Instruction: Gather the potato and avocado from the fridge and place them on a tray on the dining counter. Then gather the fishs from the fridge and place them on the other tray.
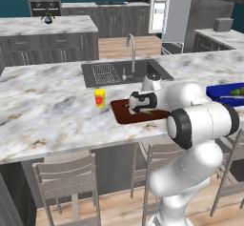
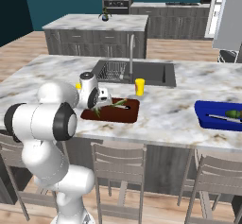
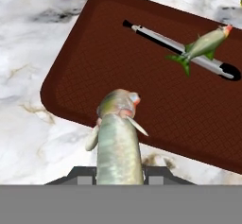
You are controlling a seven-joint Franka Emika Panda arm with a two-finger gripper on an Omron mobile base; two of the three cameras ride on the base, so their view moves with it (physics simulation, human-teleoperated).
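A: What do the trays on the marbled tabletop hold?
B: The reddish-brown tray carries a pen-like tool with one fish across it; the blue tray holds something green.
A: And the end effector?
B: Its fingers are clamped partway on the second fish, head over the tray's near rim; bare tabletop lies around.

Arm: white, dark joints; rises from the base at the near side of the counter, elbow bent high, forearm reaching forward and angled down toward the far side.
Wrist: turned downward, hand low above the counter.
Pincer: two dark fingertips partly apart, closed on a fish that lies lengthwise between them, head pointing away from the hand.
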